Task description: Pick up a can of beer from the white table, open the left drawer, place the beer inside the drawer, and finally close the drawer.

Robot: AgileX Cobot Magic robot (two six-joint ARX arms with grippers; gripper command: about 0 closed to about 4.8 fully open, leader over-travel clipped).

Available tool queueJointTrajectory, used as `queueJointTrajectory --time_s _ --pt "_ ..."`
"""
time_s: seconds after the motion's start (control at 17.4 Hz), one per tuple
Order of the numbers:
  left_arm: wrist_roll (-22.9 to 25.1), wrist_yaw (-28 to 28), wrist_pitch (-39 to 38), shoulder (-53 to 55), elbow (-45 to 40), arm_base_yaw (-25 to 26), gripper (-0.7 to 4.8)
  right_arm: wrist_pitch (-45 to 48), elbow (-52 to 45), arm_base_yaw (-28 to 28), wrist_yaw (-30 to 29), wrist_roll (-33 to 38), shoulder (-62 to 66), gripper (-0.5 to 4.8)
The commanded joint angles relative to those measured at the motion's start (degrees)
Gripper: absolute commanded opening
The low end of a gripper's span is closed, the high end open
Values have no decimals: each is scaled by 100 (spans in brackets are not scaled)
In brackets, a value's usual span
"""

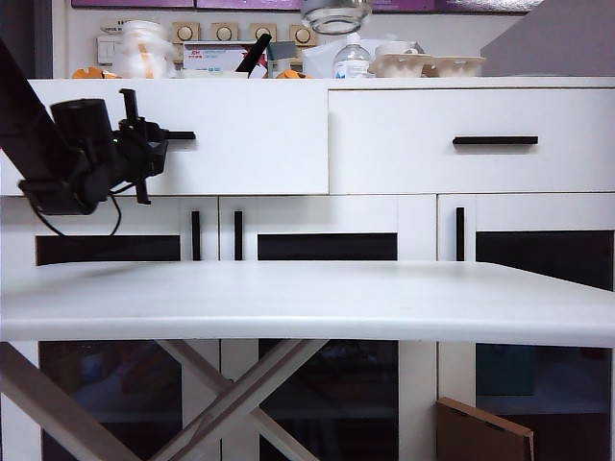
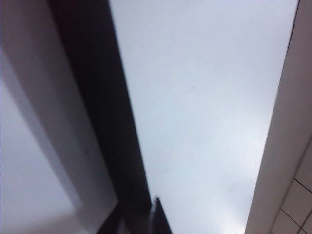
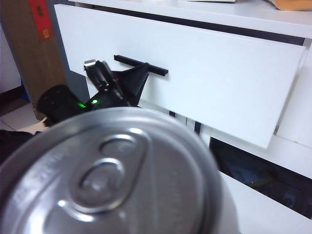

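Note:
The left drawer (image 1: 250, 134) stands pulled out from the cabinet, with a dark gap above its white front (image 3: 219, 83). My left gripper (image 1: 165, 140) is shut on its black bar handle (image 1: 183, 135), which also shows in the right wrist view, where the left gripper (image 3: 139, 74) meets the handle (image 3: 156, 70). The left wrist view is blurred, with the handle (image 2: 112, 122) close against the drawer front (image 2: 204, 107). The can of beer (image 3: 112, 180) fills the right wrist view, silver lid toward the camera, held in the air by my right gripper; its fingers are hidden. The white table (image 1: 307, 298) lies in front.
The second drawer (image 1: 404, 144) with its handle (image 1: 495, 140) is closed. Dark-paned doors (image 1: 327, 247) sit below the drawers. Bottles, boxes and egg cartons (image 1: 428, 64) crowd the cabinet top. A cardboard box (image 1: 485, 432) stands on the floor at the right.

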Motion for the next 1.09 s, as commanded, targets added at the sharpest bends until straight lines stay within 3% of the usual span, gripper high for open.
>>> queueJointTrajectory --time_s 0.06,0.29,0.8,1.09 --pt "258 345 525 -343 -710 -4 -6 354 76 7 0 -2 -90 40" --pt "129 343 1176 -660 -1574 -2 -6 356 74 9 -4 -2 -90 40" --pt "345 343 1558 -1978 -3832 20 -6 310 76 2 26 -46 -236 40" --pt "393 345 1681 -2387 -4367 20 -6 96 76 0 275 -236 -439 40"
